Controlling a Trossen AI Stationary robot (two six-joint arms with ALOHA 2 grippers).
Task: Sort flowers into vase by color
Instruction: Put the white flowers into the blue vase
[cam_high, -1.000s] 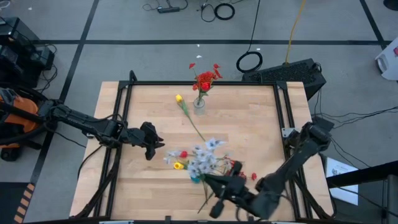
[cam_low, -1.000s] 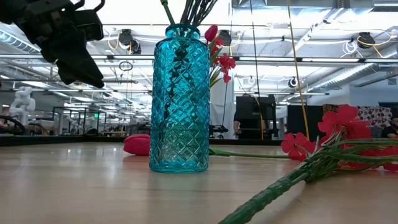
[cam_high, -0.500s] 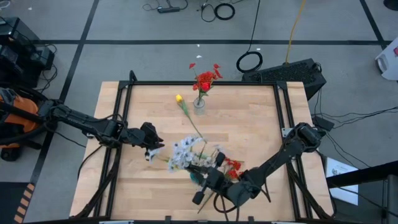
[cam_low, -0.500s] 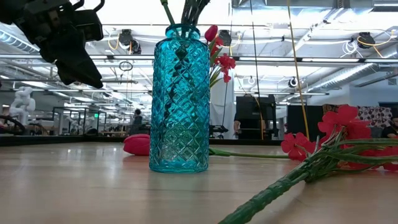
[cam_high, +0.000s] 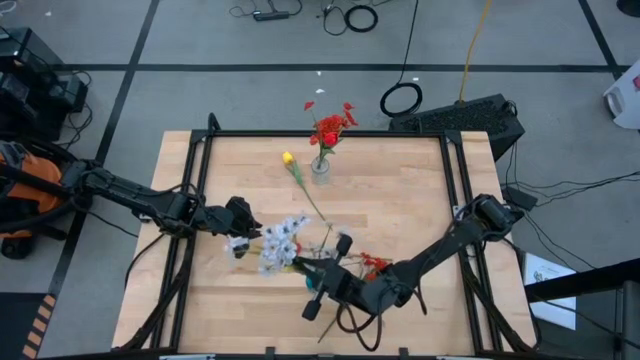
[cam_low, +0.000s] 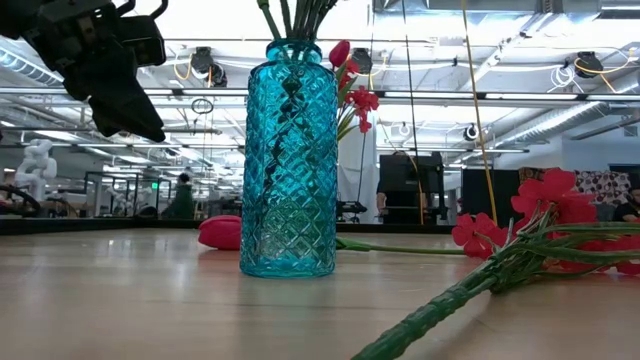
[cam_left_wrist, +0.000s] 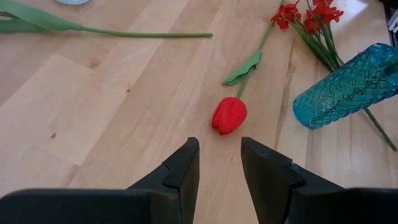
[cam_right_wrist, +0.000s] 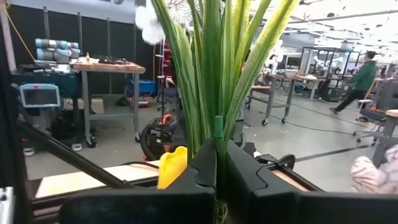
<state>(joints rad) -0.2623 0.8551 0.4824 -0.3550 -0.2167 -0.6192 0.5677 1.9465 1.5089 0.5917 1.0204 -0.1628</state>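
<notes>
A bunch of flowers with pale white sprays (cam_high: 280, 240) and a yellow bud (cam_right_wrist: 173, 167) leans toward the table's left; its stalks (cam_low: 295, 18) stand in the blue glass vase (cam_low: 290, 160). My right gripper (cam_high: 328, 280) is shut on those stalks above the vase. My left gripper (cam_high: 243, 228) hangs open and empty left of the vase, with the white blooms close beside it. A red tulip (cam_left_wrist: 229, 115) lies on the table between the left gripper and the vase. Red blooms fill a clear vase (cam_high: 320, 168) at the far edge. My right gripper pinches several green stalks (cam_right_wrist: 214, 124) together between its two fingers. The fingers come in level from the table's right and lie across the stalks. The blooms rise beyond the fingers, and the stalks' lower ends reach into the blue vase (cam_high: 311, 285).
A yellow tulip (cam_high: 288, 158) lies on the table, its long stalk running toward the middle. A red-flowered stem (cam_low: 520, 250) lies right of the blue vase (cam_left_wrist: 348, 87). A black frame edges the table. Beyond it is a workshop where a person walks.
My right gripper has gone toward the table's left edge and rolled about its own line, still shut on the stalks. The white bunch has swung over with it; its blooms now lean left, close to my left gripper. The blue vase has stayed in place.
</notes>
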